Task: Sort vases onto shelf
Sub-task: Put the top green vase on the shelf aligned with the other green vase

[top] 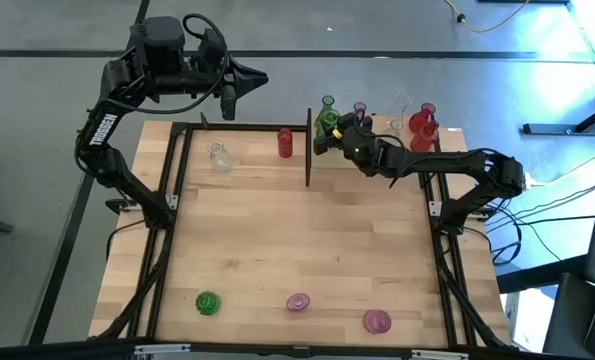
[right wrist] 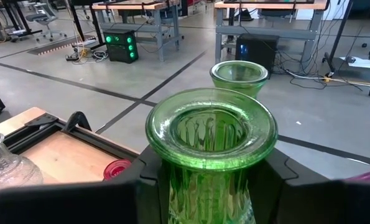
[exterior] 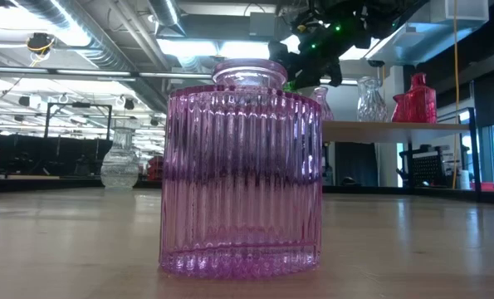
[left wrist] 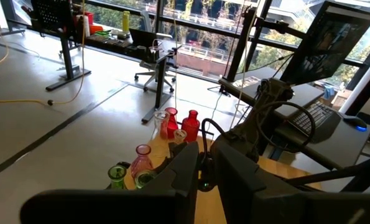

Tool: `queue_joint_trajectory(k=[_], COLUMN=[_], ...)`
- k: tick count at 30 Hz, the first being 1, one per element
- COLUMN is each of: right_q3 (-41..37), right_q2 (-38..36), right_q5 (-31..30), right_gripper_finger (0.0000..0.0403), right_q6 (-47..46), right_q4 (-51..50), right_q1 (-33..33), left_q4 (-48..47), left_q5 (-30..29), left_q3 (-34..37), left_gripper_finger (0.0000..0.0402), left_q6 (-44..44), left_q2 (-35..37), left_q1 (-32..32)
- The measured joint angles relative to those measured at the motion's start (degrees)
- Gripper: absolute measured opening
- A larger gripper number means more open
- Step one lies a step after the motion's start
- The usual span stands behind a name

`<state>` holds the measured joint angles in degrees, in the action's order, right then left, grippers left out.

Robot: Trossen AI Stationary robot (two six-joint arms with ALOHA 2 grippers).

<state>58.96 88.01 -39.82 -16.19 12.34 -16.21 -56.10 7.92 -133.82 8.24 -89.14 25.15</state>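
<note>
Between my right gripper's (right wrist: 209,180) fingers sits a green vase (right wrist: 211,140), pinched at the neck, with a second green vase (right wrist: 239,76) just beyond it on the shelf (top: 447,135). Several red, pink and clear vases (top: 423,122) already stand there; three others (top: 297,301) wait near the front edge of the worktop (top: 307,250). My right arm reaches out low and long. My left gripper (top: 229,100) hangs raised, nearly pressed together, holding nothing.

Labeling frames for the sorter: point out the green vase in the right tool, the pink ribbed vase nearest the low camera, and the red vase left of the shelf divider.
green vase (right wrist: 211,134): right wrist view, flared rim
pink ribbed vase (exterior: 240,178): low view, body middle
red vase (top: 285,143): high view, top
</note>
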Motion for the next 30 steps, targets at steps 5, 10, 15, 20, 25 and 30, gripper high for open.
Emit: queue_joint_trajectory(k=[5, 10, 15, 20, 25, 30], right_q3=[0.0, 0.0, 0.0, 0.0, 0.0, 0.0], right_q2=[0.0, 0.0, 0.0, 0.0, 0.0, 0.0], right_q5=[0.4, 0.3, 0.8, 0.2, 1.0, -0.3], right_gripper_finger=[0.0125, 0.0125, 0.0125, 0.0125, 0.0125, 0.0152], right_q6=[0.1, -0.1, -0.2, -0.3, -0.2, -0.3], right_q4=[0.0, 0.0, -0.1, -0.1, -0.1, -0.2], right_q1=[0.0, 0.9, 0.9, 0.9, 0.9, 0.9], left_q4=[0.0, 0.0, 0.0, 0.0, 0.0, 0.0], left_q5=[-0.3, -0.4, -0.4, -0.4, -0.4, -0.4], left_q3=[0.0, 0.0, 0.0, 0.0, 0.0, 0.0], left_gripper_finger=[0.0046, 0.0046, 0.0046, 0.0046, 0.0046, 0.0046], left_q6=[0.0, 0.0, 0.1, 0.2, 0.2, 0.2], left_q2=[0.0, 0.0, 0.0, 0.0, 0.0, 0.0], left_q1=[0.0, 0.0, 0.0, 0.0, 0.0, 0.0])
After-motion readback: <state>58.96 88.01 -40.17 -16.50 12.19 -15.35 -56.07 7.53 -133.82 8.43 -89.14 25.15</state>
